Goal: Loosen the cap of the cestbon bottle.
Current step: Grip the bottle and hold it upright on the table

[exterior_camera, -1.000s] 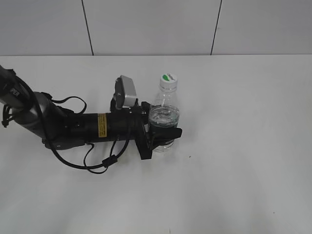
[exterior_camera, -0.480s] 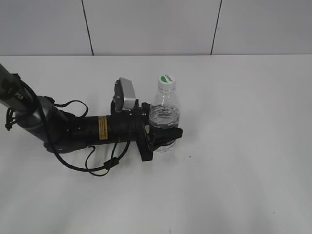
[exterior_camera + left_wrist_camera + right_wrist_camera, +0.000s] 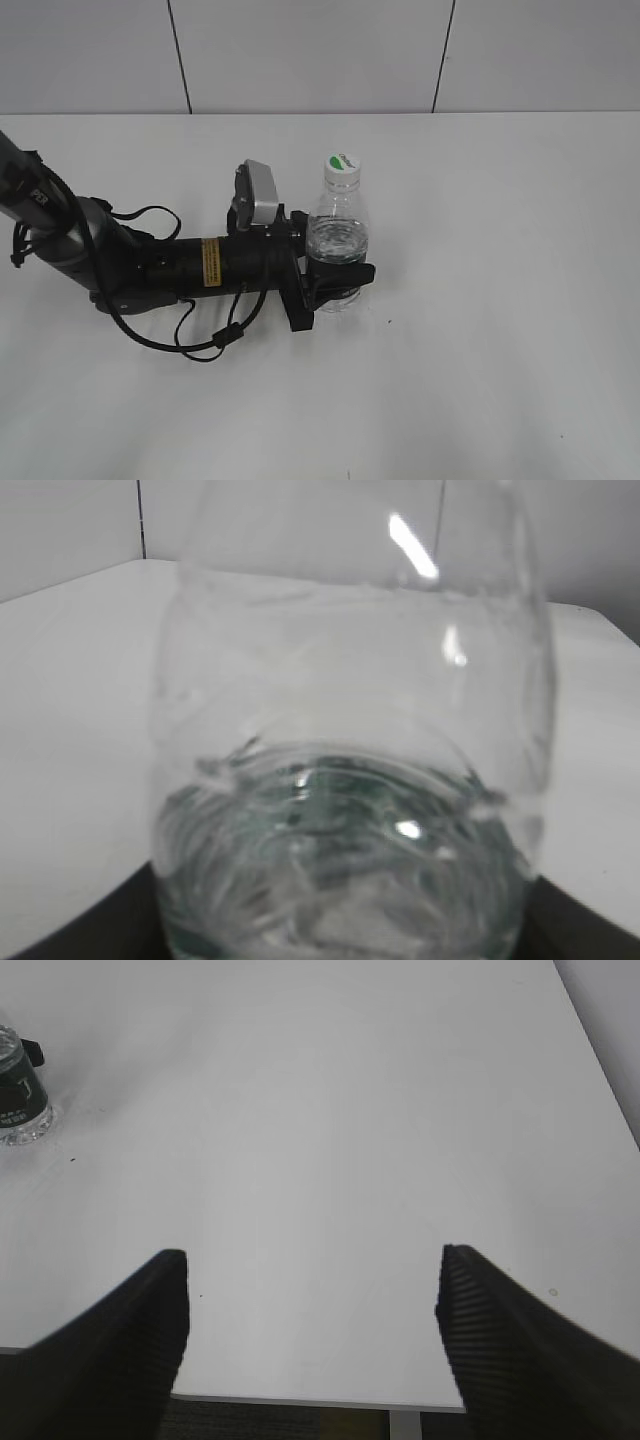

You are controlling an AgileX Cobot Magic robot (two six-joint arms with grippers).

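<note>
The cestbon bottle (image 3: 337, 228) stands upright on the white table, clear and ribbed, with water in it. Its white cap (image 3: 342, 166) with a green leaf mark sits on top. My left gripper (image 3: 335, 278) reaches in from the left and is shut on the bottle's lower body, hiding the label band in the exterior view. The left wrist view is filled by the bottle (image 3: 345, 780) right against the camera. The right wrist view shows the bottle's base with its dark green label (image 3: 18, 1100) far off at the left edge. My right gripper (image 3: 312, 1300) is open and empty, out of the exterior view.
The left arm with its cables (image 3: 160, 270) lies low across the left part of the white table (image 3: 500, 300). The table's near edge (image 3: 310, 1398) shows below my right gripper. A grey panelled wall (image 3: 320, 50) runs along the back.
The bottle, held in my left gripper, has shifted slightly and now stands more upright. The left arm has edged a little to the right.
</note>
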